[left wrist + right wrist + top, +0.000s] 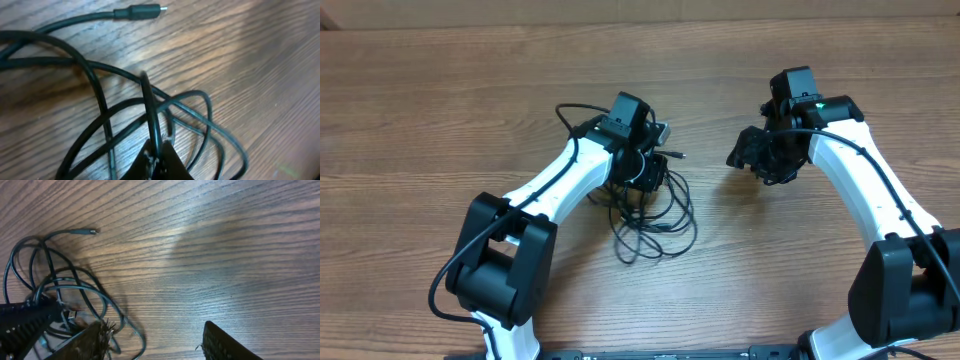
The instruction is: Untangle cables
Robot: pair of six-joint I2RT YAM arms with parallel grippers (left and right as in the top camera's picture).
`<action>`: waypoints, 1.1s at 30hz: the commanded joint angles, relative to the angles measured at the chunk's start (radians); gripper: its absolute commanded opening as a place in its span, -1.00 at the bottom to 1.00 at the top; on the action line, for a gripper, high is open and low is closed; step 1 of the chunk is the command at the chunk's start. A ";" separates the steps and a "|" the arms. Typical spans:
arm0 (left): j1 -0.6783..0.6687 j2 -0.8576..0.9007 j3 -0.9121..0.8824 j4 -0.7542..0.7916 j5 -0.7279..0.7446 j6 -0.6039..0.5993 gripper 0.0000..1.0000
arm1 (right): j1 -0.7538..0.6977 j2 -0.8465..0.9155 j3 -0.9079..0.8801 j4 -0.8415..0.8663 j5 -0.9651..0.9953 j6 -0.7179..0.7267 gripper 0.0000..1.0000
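Note:
The cables (655, 222) are thin black cords lying in tangled loops on the wooden table, mostly below and right of my left gripper. My left gripper (648, 172) sits over the tangle and is shut on one black cord (152, 125), which runs up from between its fingertips (159, 156). A small plug end (137, 12) lies free on the wood beyond the loops. My right gripper (752, 158) is open and empty, well to the right of the tangle. In the right wrist view the loops (60, 287) lie left of its spread fingers (155, 342), with a plug tip (85, 231) above.
The wooden table (440, 110) fills all views. Thick black wires run along both white arms (555, 185).

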 commanded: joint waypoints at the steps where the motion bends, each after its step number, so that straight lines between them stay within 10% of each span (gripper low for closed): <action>1: -0.002 -0.013 0.051 -0.002 0.109 0.009 -0.92 | -0.002 -0.006 0.003 -0.002 -0.009 0.004 0.15; 12: 0.158 -0.257 0.415 -0.066 0.412 -0.018 -0.92 | -0.002 -0.006 0.003 0.028 -0.226 -0.161 0.24; 18: 0.167 -0.400 0.470 -0.050 0.412 -0.019 -0.92 | -0.002 -0.006 0.004 0.127 -0.591 -0.290 0.34; 33: 0.168 -0.542 0.469 -0.068 0.181 -0.014 -0.92 | 0.001 -0.006 0.003 0.222 -0.713 -0.286 0.48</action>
